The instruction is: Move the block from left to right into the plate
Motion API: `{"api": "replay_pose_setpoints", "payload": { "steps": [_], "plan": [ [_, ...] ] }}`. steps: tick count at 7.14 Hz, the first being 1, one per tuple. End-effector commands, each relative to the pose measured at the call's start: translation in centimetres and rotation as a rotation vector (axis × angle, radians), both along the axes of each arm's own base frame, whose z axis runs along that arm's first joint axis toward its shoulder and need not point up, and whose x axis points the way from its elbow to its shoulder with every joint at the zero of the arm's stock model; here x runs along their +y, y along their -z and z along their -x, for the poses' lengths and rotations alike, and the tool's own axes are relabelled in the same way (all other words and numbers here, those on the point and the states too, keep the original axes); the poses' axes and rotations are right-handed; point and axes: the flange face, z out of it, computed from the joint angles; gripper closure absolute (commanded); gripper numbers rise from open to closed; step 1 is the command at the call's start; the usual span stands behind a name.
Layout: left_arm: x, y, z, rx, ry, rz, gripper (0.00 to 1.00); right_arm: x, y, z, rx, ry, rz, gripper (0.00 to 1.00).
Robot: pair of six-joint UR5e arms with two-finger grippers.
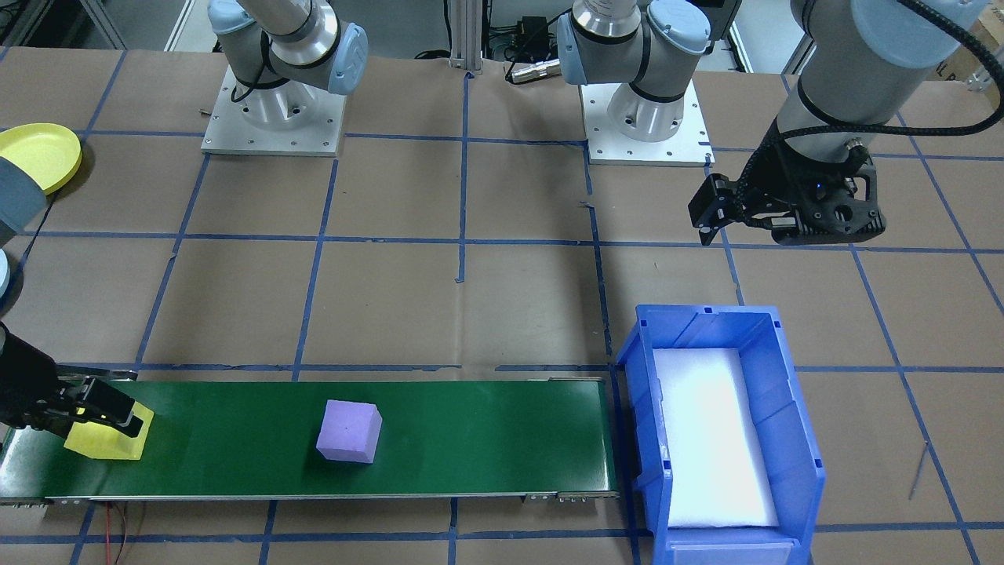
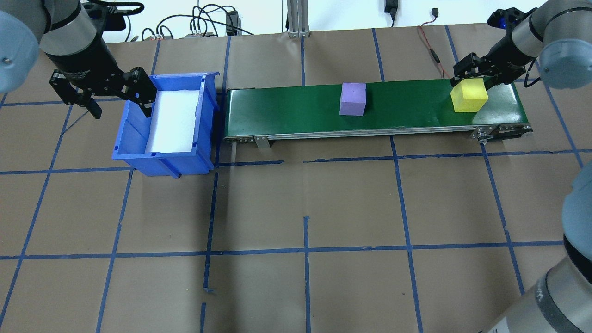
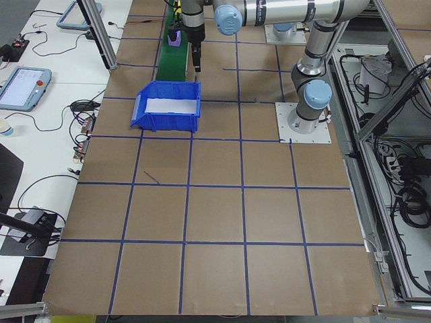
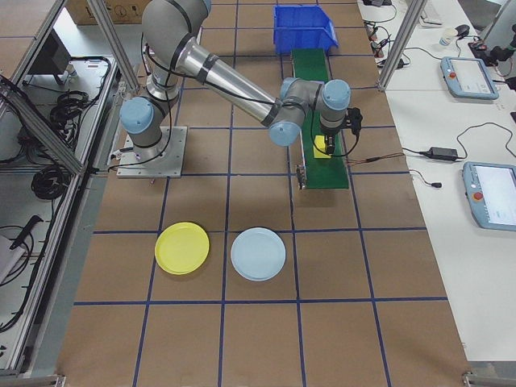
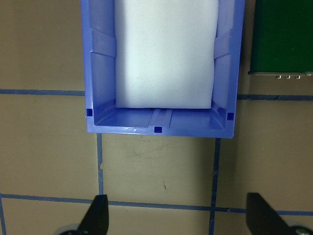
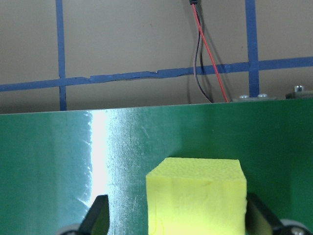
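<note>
My right gripper (image 2: 472,74) straddles the yellow block (image 2: 469,95) unclosed; my left gripper (image 2: 108,90) gapes over the foam-lined blue bin (image 2: 138,143).

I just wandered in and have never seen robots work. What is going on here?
The right gripper straddles a yellow block at one end of a green conveyor, fingers either side; whether it is squeezing yet is unclear. A purple block sits mid-belt. The yellow plate lies empty on the table. The left gripper hangs open by the blue bin.

Legible text, labels, brands, numbers, signs: none. Cardboard box (image 4: 101,10) at upper left bears print too small to read.
</note>
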Motion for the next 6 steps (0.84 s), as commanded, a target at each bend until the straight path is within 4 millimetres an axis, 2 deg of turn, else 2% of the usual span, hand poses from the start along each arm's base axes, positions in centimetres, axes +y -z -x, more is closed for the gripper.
{"api": "replay_pose_setpoints", "payload": {
  "steps": [1, 2, 4, 5, 6],
  "plan": [
    [0.0, 0.0, 0.0, 0.000, 0.000, 0.000, 0.00, 0.3, 1.1, 0.3, 0.036, -0.037, -0.023, 0.37],
    [0.0, 0.0, 0.0, 0.000, 0.000, 0.000, 0.00, 0.9, 1.6, 1.2, 0.140, -0.132, -0.052, 0.56],
    [0.0, 0.0, 0.1, 0.000, -0.001, -0.001, 0.00, 1.2, 0.5, 1.5, 0.173, -0.116, -0.059, 0.81],
    [0.0, 0.0, 0.1, 0.000, -0.001, -0.001, 0.00, 1.4, -1.3, 1.7, 0.201, -0.107, -0.044, 0.82],
    [0.0, 0.1, 0.1, 0.000, -0.003, -0.003, 0.00, 3.7, -5.1, 1.6, 0.275, -0.111, -0.067, 0.82]
  ]
}}
